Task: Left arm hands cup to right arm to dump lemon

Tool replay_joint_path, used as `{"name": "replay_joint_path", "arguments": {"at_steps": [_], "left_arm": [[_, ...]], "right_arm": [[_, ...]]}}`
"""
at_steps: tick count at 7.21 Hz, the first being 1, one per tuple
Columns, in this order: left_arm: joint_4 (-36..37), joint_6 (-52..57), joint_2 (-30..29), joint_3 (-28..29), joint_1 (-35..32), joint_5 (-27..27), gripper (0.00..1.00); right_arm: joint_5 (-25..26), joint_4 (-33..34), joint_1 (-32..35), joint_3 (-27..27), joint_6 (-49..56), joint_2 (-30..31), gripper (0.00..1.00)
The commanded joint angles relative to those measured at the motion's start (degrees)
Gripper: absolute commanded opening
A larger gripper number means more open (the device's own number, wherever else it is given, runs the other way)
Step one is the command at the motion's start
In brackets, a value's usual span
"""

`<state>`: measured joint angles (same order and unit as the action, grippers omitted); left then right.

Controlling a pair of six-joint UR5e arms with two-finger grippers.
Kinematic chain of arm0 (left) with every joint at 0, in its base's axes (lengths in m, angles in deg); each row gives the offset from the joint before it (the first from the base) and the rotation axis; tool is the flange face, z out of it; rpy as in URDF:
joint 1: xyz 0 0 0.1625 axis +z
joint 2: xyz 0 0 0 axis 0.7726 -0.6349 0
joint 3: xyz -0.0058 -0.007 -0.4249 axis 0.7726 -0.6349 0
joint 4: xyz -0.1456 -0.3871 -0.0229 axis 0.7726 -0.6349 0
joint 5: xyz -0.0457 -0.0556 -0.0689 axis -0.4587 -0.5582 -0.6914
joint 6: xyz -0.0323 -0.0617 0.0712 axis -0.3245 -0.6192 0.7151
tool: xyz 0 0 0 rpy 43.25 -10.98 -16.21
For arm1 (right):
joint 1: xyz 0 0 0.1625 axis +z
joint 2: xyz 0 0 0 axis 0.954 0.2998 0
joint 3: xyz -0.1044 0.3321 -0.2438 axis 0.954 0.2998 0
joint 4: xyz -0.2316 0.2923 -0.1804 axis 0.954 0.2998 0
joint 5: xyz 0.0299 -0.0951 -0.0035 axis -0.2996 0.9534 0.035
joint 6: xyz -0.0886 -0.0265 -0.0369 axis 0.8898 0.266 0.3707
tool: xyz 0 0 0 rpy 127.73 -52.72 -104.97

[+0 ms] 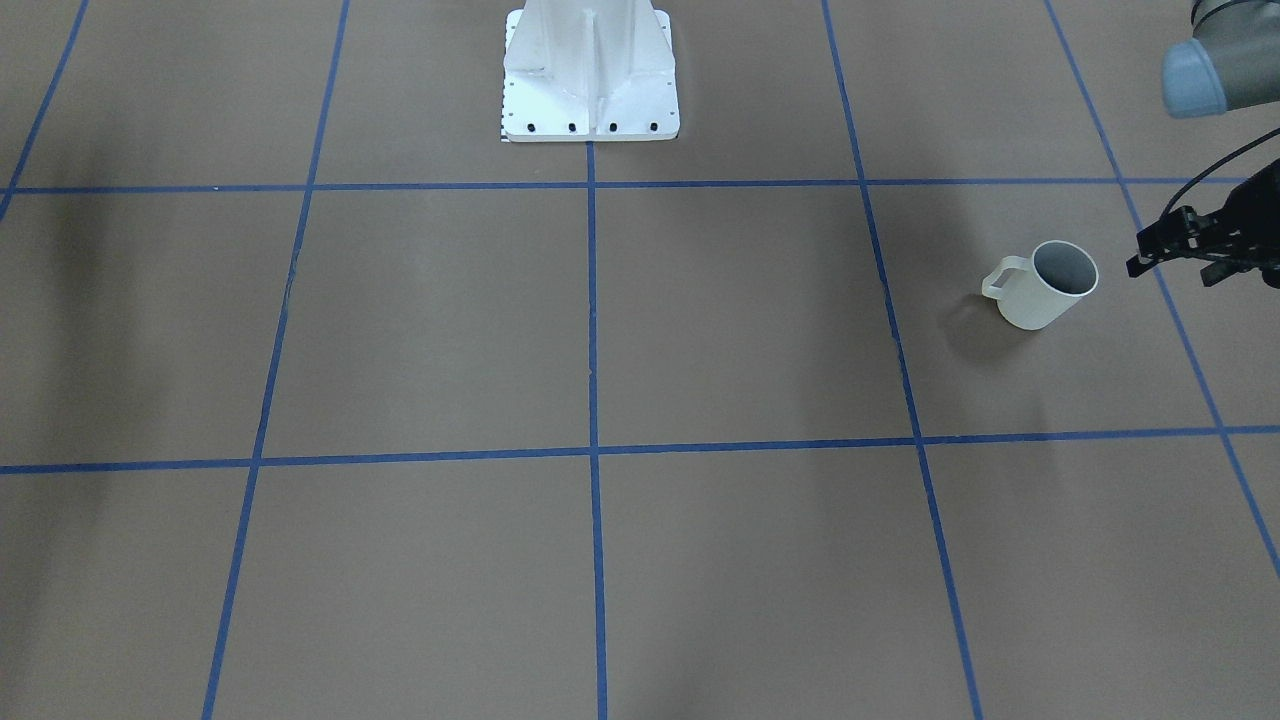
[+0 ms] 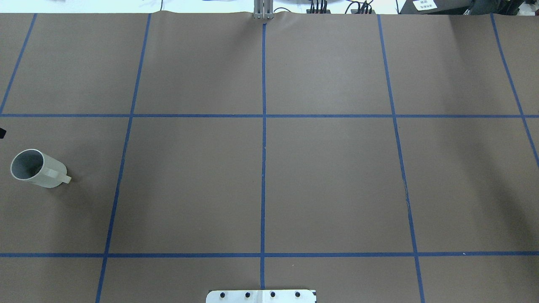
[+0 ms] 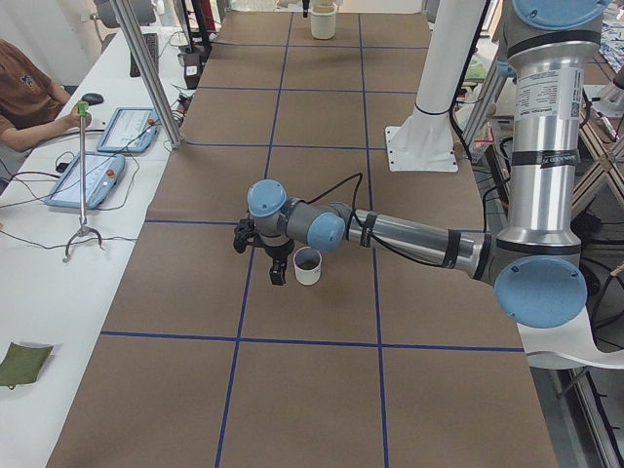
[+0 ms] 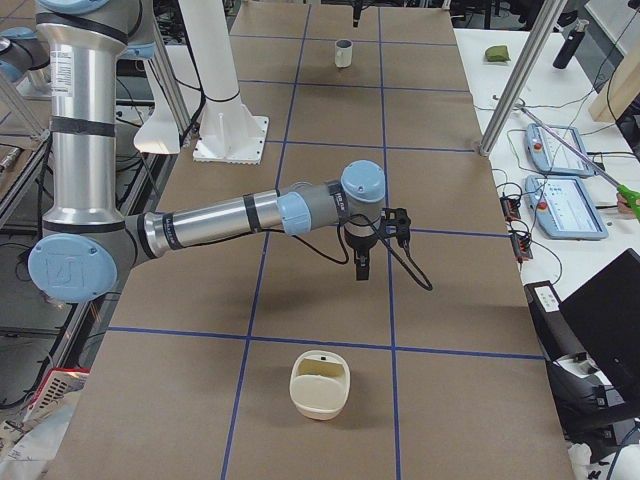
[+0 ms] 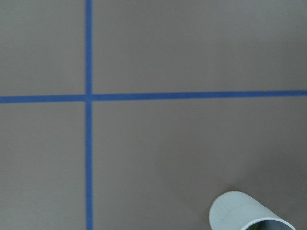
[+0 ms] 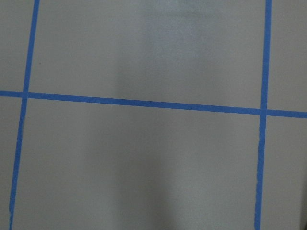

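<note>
Tipping is the main risk: the cup (image 1: 1045, 290) stands upright on the table (image 1: 700, 330) on the robot's left, and the left gripper (image 1: 1150, 250) hangs near its rim without touching it. A sideways nudge could knock it over and spill the lemon (image 3: 307, 260). That gripper is spread, and so is the right gripper (image 4: 362, 262), which is well apart from the cup. Only the left-end side view and the left wrist view show the lemon inside; the front and overhead views show just a dark interior.
</note>
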<state>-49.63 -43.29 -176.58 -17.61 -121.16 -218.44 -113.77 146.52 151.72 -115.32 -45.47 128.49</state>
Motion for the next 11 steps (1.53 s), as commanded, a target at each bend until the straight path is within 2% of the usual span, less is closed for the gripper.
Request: {"name": "replay_joint_path", "arguments": {"at_steps": [1,2,4,6,11], "left_arm": [[-2.3,3.7,1.7,-2.7,4.0,6.1,0.99],[-2.3,4.8,1.7,-2.6,6.6,7.9,0.98],[-2.3,7.2,2.7,-2.6,10.4,8.0,0.93],[-2.3,14.1,2.7,-2.7,10.5,8.1,0.92],[-2.5,15.5,2.2,-1.9,12.4,9.8,0.82]], "right_arm": [[-0.1,-1.7,-0.9,0.1,0.0,-0.1,1.00],[-0.1,-1.8,-1.2,0.2,0.0,-0.1,1.00],[-0.2,-4.4,-2.3,1.1,0.0,-0.1,1.00],[-0.2,-6.0,-2.6,1.5,0.1,0.2,1.00],[-0.1,-6.8,-3.4,1.8,0.1,0.4,1.00]]}}
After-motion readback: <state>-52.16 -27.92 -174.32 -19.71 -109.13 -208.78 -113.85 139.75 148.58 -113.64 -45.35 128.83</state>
